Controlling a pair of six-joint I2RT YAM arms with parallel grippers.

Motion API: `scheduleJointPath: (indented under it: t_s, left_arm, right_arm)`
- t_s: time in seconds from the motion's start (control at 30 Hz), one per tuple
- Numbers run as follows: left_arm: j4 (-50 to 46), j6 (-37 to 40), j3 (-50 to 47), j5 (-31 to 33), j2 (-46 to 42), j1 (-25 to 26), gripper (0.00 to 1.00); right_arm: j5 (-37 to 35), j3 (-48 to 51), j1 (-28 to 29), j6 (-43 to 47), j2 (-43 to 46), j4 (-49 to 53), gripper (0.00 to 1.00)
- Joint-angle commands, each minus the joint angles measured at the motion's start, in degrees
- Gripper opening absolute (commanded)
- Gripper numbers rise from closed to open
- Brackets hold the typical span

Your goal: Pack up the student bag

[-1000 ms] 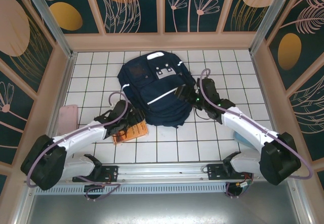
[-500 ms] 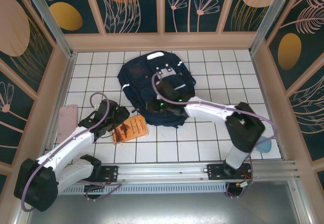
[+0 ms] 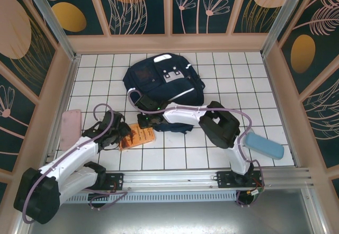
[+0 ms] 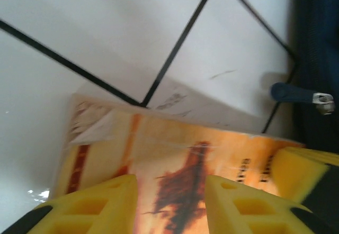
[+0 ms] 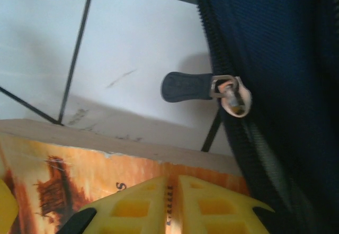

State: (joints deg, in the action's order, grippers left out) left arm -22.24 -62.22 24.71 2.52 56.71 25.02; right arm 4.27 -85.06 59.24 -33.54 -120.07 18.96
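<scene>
Right hand (image 5: 172, 187) at bottom edge, yellow fingers (image 5: 132, 205) pressed together, tips over orange book (image 5: 63, 176) near its pale edge. Book flat on white tiled surface (image 5: 132, 38). Student bag (image 5: 275, 59) at right, navy fabric, zipper track along its edge. Dark zipper pull (image 5: 185, 87) lies on tile, pointing left. Whether fingertips touch book: unclear.

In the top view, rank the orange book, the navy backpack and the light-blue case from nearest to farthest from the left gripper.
1. The orange book, right at the left gripper fingertips.
2. The student bag, farther back and to its right.
3. The light-blue case, far off on the right side.
</scene>
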Motion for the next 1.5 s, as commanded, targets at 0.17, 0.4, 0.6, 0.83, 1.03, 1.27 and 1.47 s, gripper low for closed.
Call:
scheduleJointPath:
  t_s: [0.17, 0.4, 0.6, 0.83, 1.03, 1.27, 1.47]
  left_arm:
    - [6.67, 1.73, -0.38, 0.61, 6.58, -0.41, 0.33]
    - [10.38, 5.96, 3.46, 3.80, 16.40, -0.41, 0.33]
    - [13.05, 8.94, 8.42, 7.24, 20.91, -0.41, 0.37]
    - [5.34, 8.37, 11.75, 7.36, 16.16, -0.49, 0.62]
    - [-3.26, 6.28, 8.92, 8.89, 9.68, -0.84, 0.72]
    - [1.10, 0.56, 0.96, 0.56, 3.29, -0.87, 0.77]
    - [7.94, -1.85, -2.29, -5.09, 4.00, -0.86, 0.77]
  right_arm:
    - [-7.65, 2.53, 0.75, 0.10, 0.21, 9.00, 0.16]
    - [2.48, 11.37, 1.91, 0.07, 6.43, 5.56, 0.15]
    - [12.25, 14.89, 1.74, 2.68, 9.70, 0.19, 0.20]
    - [7.01, 11.83, -1.44, 2.67, 13.88, -1.73, 0.39]
    - [3.20, 7.27, -1.54, 7.28, 8.56, 2.74, 0.43]
    - [5.64, 5.01, -1.54, 7.73, 4.04, 2.23, 0.42]
    - [6.67, 4.70, -1.67, 7.00, 2.15, 1.96, 0.39]
